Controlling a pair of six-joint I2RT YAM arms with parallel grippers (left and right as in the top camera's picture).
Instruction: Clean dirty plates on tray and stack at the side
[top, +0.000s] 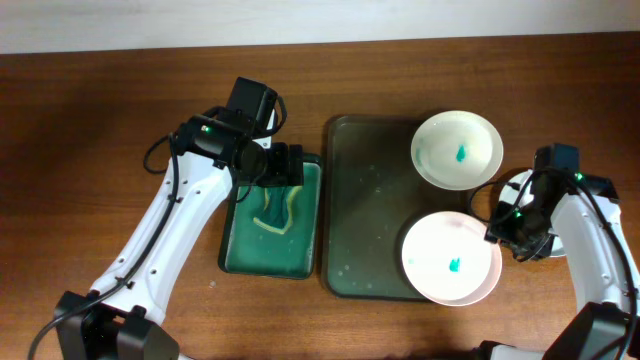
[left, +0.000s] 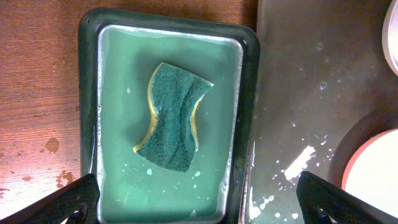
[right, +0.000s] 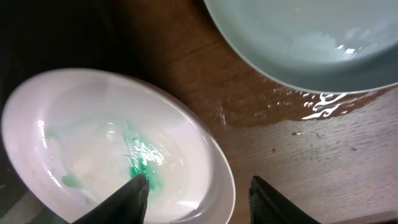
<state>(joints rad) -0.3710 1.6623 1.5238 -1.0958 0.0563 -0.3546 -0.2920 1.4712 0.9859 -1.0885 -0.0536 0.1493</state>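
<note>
Two white plates with teal smears lie on the right side of the dark tray: one at the back, one at the front. A third plate, wet and without a smear, rests on the wood to the right of the tray and is partly hidden under my right arm. My right gripper is open and straddles the right rim of the front plate. One finger is over the smear, the other is outside the rim. My left gripper hangs wide open above the green sponge.
The sponge lies in shallow green water in a small bright green tray just left of the dark tray. Water drops speckle the dark tray, and a puddle shines on the wood beside the clean plate. Bare wooden table surrounds both trays.
</note>
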